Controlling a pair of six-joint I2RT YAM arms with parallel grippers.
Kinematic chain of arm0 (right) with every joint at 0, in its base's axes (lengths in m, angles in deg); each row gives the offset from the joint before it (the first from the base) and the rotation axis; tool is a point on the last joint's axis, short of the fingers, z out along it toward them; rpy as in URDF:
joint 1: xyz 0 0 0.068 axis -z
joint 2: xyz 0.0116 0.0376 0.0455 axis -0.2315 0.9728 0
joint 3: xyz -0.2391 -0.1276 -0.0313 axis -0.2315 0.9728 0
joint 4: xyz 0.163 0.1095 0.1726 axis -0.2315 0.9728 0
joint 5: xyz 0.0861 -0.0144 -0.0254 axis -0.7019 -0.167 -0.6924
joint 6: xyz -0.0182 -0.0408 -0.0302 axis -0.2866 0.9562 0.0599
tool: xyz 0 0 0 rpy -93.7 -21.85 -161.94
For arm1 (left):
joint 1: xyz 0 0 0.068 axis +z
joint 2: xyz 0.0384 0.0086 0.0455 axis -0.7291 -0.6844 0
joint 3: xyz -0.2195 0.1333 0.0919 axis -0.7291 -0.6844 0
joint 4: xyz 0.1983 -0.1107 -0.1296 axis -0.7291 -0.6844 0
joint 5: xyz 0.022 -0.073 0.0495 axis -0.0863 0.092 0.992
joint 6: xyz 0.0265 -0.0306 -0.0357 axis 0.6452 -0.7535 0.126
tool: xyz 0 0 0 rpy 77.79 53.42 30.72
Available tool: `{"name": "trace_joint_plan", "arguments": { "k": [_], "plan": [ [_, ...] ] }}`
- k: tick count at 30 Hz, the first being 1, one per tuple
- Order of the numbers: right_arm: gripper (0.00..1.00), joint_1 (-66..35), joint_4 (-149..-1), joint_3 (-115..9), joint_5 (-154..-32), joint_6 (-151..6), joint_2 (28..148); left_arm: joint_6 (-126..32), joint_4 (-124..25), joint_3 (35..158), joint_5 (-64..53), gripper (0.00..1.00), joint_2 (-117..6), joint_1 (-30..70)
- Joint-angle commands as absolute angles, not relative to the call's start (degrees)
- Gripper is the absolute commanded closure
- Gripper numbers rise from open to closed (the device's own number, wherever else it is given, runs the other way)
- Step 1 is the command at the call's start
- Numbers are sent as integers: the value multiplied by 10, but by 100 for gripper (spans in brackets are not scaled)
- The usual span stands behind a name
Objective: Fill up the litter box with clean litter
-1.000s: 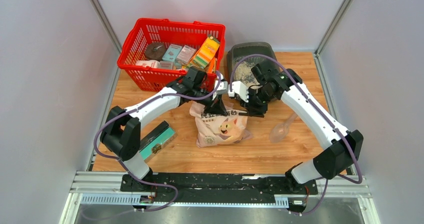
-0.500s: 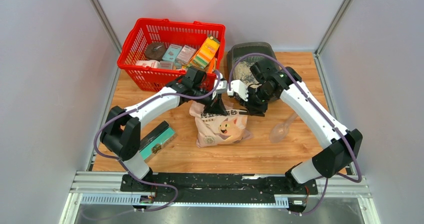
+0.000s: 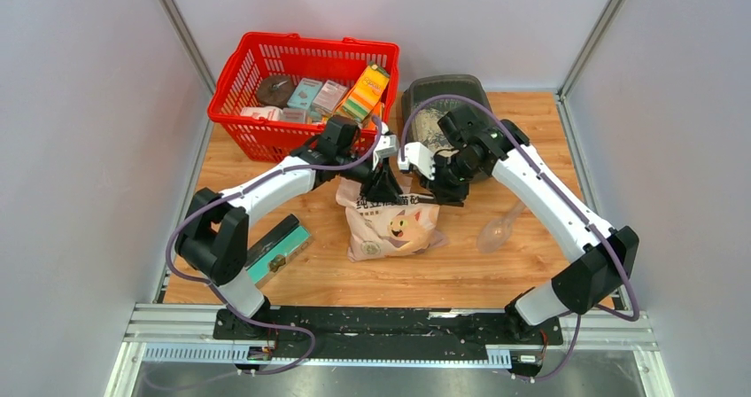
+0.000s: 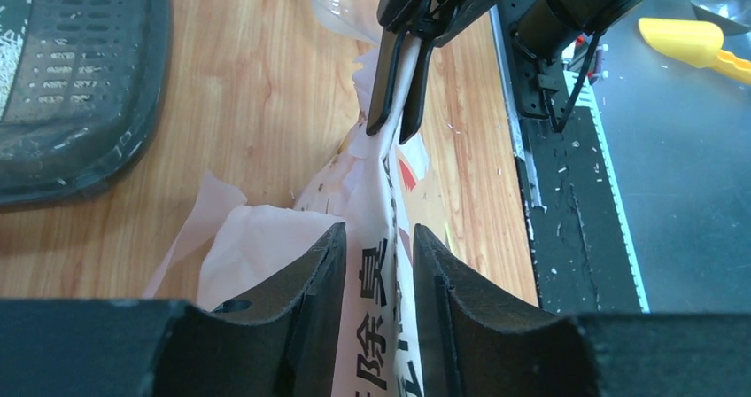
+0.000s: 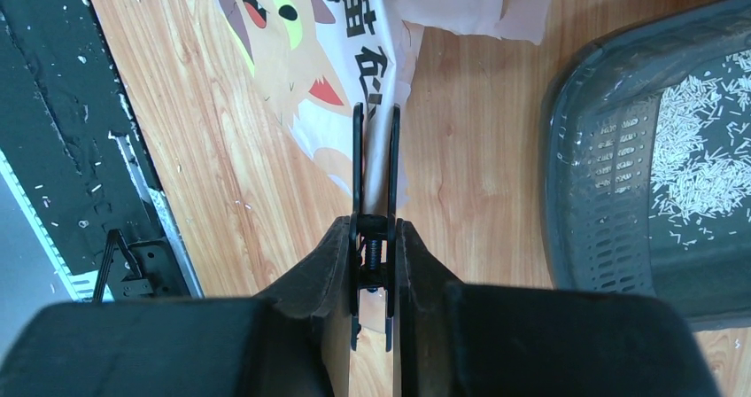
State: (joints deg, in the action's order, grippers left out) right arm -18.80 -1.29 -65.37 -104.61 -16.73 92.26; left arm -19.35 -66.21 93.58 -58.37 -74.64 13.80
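Litter box [image 3: 443,83] held sparse clean litter [image 5: 700,158], most filling remained; left gripper [image 4: 376,237] parted around bag [image 3: 394,229], right gripper [image 5: 374,226] clamping clip [image 5: 374,149].

We look down on a wooden desk [image 3: 460,264] (warm, light-grained boards) boxed in on three sides by plain pale grey walls [image 3: 398,16]. Slim metal posts [image 3: 181,29] mark the back corners, and a black rail [image 3: 390,322] runs along the near edge. The light is soft and even.
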Motion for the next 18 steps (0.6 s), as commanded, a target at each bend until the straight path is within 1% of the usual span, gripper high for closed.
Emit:
{"name": "trace_joint_plan", "arguments": {
  "k": [1, 10, 14, 18],
  "plan": [
    [100, -194, -26, -678, -1068, -173, 938, -219, -644, 924, -602, 58, -709, 154],
    [100, -219, -17, -692, -1076, -173, 962, -179, -728, 879, -590, 53, -637, 233],
    [100, -224, -11, -709, -1076, -176, 977, -172, -739, 864, -590, 53, -624, 240],
    [100, -234, 16, -740, -1046, -173, 992, -174, -735, 861, -588, 53, -623, 241]
  ]
}}
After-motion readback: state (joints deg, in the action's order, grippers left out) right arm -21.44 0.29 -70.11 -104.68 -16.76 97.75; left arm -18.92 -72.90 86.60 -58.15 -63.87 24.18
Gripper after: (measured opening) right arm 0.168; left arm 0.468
